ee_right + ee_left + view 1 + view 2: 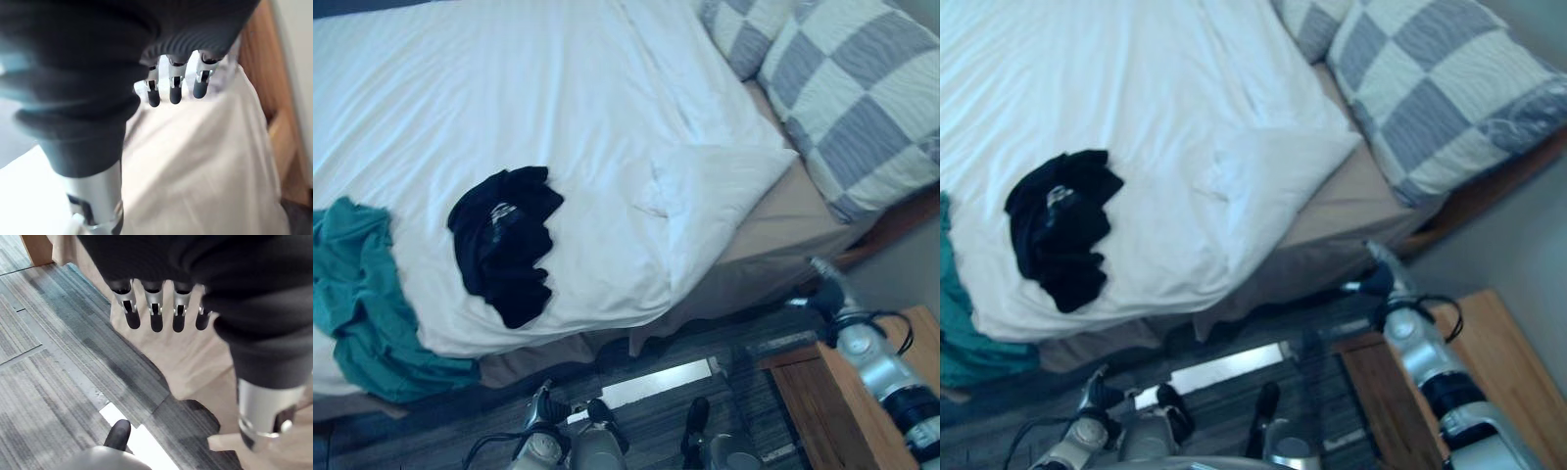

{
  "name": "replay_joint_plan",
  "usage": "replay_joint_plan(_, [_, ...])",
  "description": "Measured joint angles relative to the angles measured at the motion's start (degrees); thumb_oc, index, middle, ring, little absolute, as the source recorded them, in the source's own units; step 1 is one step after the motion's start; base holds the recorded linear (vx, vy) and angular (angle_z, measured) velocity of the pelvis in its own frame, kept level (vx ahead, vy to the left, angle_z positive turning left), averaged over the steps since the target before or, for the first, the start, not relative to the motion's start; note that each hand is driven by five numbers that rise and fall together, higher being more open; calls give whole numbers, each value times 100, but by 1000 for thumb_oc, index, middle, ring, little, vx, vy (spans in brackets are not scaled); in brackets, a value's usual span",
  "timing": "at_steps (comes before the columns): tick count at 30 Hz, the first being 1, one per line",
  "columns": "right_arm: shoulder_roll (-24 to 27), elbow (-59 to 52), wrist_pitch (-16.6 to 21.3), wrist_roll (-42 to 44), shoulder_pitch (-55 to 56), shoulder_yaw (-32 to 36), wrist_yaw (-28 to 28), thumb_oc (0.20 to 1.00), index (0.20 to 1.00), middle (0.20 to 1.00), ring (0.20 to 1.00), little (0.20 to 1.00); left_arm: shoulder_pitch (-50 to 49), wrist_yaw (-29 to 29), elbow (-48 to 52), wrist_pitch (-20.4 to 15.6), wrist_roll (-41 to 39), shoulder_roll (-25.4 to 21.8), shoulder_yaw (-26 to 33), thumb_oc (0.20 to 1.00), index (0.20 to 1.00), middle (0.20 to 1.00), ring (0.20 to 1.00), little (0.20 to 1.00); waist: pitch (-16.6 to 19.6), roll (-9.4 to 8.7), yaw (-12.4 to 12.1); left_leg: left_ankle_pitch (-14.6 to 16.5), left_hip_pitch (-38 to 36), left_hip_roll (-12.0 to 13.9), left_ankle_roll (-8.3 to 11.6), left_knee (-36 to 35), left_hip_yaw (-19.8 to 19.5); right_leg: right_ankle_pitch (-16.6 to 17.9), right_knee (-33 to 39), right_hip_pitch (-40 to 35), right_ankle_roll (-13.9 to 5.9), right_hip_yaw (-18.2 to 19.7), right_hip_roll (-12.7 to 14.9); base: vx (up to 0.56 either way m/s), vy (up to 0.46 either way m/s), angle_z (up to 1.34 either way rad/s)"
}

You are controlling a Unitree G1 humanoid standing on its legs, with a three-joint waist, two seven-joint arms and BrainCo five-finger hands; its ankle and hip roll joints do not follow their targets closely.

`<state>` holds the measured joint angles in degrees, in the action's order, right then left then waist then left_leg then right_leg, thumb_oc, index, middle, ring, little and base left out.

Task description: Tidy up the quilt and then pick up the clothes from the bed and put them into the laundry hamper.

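The right hand (173,83) hangs off the bed's near side by the tan sheet (773,220), its fingers (200,85) straight and relaxed, holding nothing; its arm comes in from the lower right above a wooden nightstand (832,401). The left hand (156,308) hangs low over the grey striped carpet (54,382) beside the bed's tan skirt, fingers (132,316) straight, thumb apart, also empty. The white quilt (509,108) covers most of the bed and lies mostly smooth, with fine creases. Its corner nearest the pillows is folded back on itself in a loose flap, leaving the tan sheet bare between quilt and pillows. A black garment (504,240) lies crumpled on the quilt near the near edge, well apart from both hands; a small pale mark shows on it. A teal garment (362,299) lies bunched at the bed's near left edge, partly on the quilt and partly hanging over the side. Two grey-and-white checked pillows (862,98) lie side by side at the head of the bed, touching each other.
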<state>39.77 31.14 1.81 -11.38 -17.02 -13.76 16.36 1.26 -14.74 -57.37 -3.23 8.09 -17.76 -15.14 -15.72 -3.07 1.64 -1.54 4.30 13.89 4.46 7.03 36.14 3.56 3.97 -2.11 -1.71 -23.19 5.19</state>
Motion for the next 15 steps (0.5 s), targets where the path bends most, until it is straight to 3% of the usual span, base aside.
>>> replay_joint_plan(1, [5,120,-7,0,-136,20,-4,1000,1000,1000,1000,1000,-69,25,-133,25,4,-43,6,1000,1000,1000,1000,1000,-2,-33,-59,-63,-47,-112,-152,-144,-36,8,-168,38,-116,4,88,-5,-10,56])
replay_joint_plan(2, [155,359,-48,13,-211,-11,-26,1000,1000,1000,1000,1000,38,102,-317,80,119,-128,-3,1000,1000,1000,1000,1000,0,-95,65,-64,-71,-363,-337,-350,-277,-184,-922,168,-364,-31,390,-22,-21,70])
replay_joint_plan(3, [263,479,-101,15,-369,-108,-44,1000,1000,1000,1000,1000,75,107,-432,82,151,-147,-17,1000,1000,1000,1000,1000,-18,-57,143,-77,-59,-423,-385,-412,-404,-311,-1637,478,-527,51,570,-22,4,100])
replay_joint_plan(4, [352,538,-118,15,-518,-127,-22,1000,1000,1000,1000,1000,81,109,-472,109,180,-230,-29,1000,1000,1000,1000,1000,-31,-48,231,-160,-102,-520,-519,-520,-527,-584,-2403,933,-777,274,760,33,-61,79])
replay_joint_plan(5, [433,685,-75,17,-733,-144,-14,1000,1000,1000,1000,1000,160,98,-596,78,212,-490,-17,1000,1000,1000,1000,1000,-77,-243,238,-221,-119,-742,-600,-665,-705,-830,-2883,1382,-949,968,803,128,-186,83])
replay_joint_plan(6, [451,701,-124,18,-833,-117,-6,1000,1000,1000,1000,1000,229,97,-683,75,213,-623,23,1000,1000,1000,1000,1000,-119,-264,236,-249,-104,-851,-593,-735,-826,-864,-2786,1510,-923,1412,745,120,-183,87])
replay_joint_plan(8, [546,679,-138,18,-874,-58,49,1000,1000,1000,1000,1000,433,66,-943,97,208,-672,161,1000,1000,1000,1000,1000,-87,-387,311,-278,-53,-1008,-626,-787,-1027,-851,-2005,1421,-899,1739,847,72,-270,100])
replay_joint_plan(9, [567,678,-129,18,-919,-60,80,1000,1000,1000,1000,1000,485,30,-1013,102,209,-717,193,1000,1000,1000,1000,1000,-115,-327,176,-238,43,-1058,-564,-721,-1202,-810,-1236,1370,-911,1806,1012,106,-355,77])
replay_joint_plan(11, [534,671,-116,29,-1064,-84,93,1000,1000,1000,1000,1000,561,-34,-1007,105,225,-811,84,1000,1000,1000,1000,1000,-135,-356,53,-209,147,-1084,-538,-653,-1196,-649,-805,1405,-878,1924,1136,40,-236,33])
replay_joint_plan(12, [323,792,-124,71,-1416,-99,109,1000,1000,1000,1000,1000,530,-46,-1059,136,286,-842,-58,1000,1000,1000,1000,1000,-190,-379,-31,-221,153,-1082,-548,-576,-1183,-537,-731,1481,-826,1832,1340,-95,-237,11])
replay_joint_plan(15, [580,1130,-143,267,-2841,-939,108,1000,1000,1000,1000,1000,672,-101,-841,100,368,-980,-147,1000,1000,1000,1000,1000,-452,-271,-64,-165,555,-904,-398,-290,-1236,-169,-755,1762,-888,1857,1207,-94,-172,9])
